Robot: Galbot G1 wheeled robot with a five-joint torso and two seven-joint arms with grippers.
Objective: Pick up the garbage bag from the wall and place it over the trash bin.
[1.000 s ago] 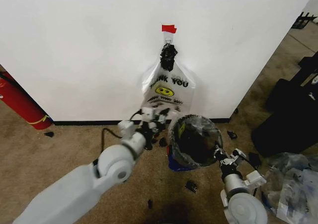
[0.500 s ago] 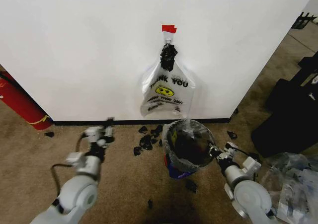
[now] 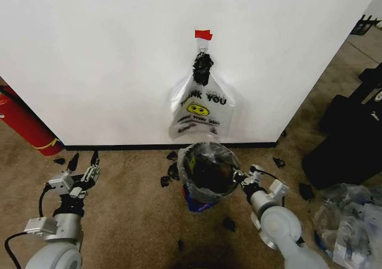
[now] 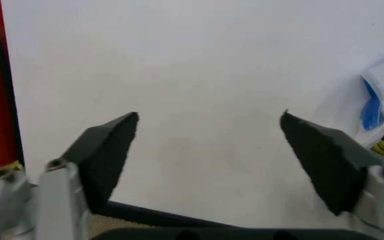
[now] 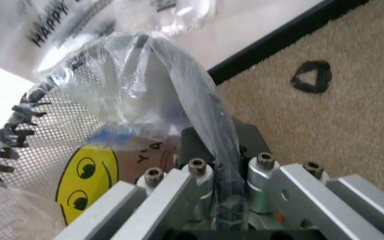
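Pinching the garbage bag [image 3: 206, 169] and rim at the trash bin's [image 3: 197, 198] three o'clock, the right gripper [image 3: 237, 176] seems to be seating the liner; next comes careful release. Left gripper [image 3: 83, 161] hangs spread at nine o'clock.

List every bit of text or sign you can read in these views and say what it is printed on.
"THANK YOU" with a yellow smiley: on the clear bag hanging on the wall.
Small lines under that smiley: too small to read.
"HAPPY": on the clear bag hanging on the wall, in the right wrist view.
Yellow smiley with partial letters: on the garbage bag over the bin's mesh; unreadable.
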